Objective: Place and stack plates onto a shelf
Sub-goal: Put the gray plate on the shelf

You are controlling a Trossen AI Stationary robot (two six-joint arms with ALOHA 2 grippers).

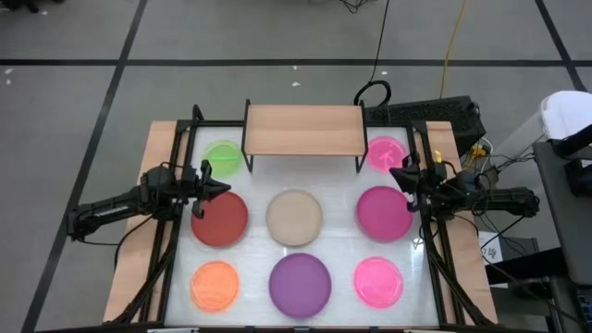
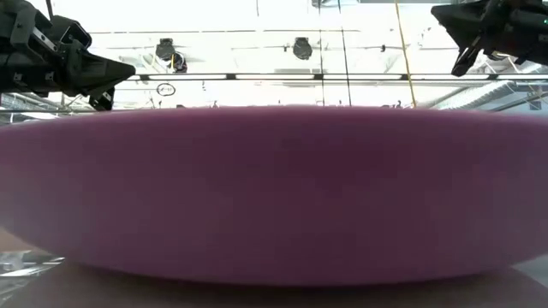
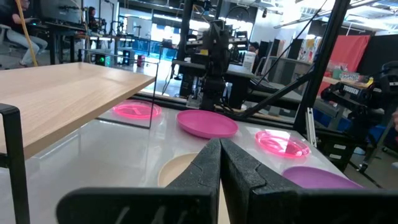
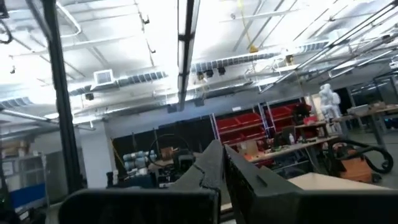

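Observation:
Several round plates lie flat on the white tabletop [image 1: 342, 250]: green [image 1: 223, 158], dark red [image 1: 220, 218], beige [image 1: 294, 217], magenta [image 1: 384, 213], pink [image 1: 387, 153], orange [image 1: 215, 284], purple [image 1: 300, 284] and a second pink [image 1: 378, 281]. The light-wood shelf [image 1: 303, 129] stands on black legs at the far side, and its board is bare. My left gripper [image 1: 222, 185] is shut and hangs in the air over the dark red plate's far rim. My right gripper [image 1: 400, 173] is shut and raised between the far pink plate and the magenta plate.
A black frame [image 1: 176, 231] runs along the table's left and right sides under both arms. In the low view the purple plate [image 2: 274, 197] fills most of the picture. Cables [image 1: 375, 92] lie behind the shelf. Bare tabletop shows between the plates.

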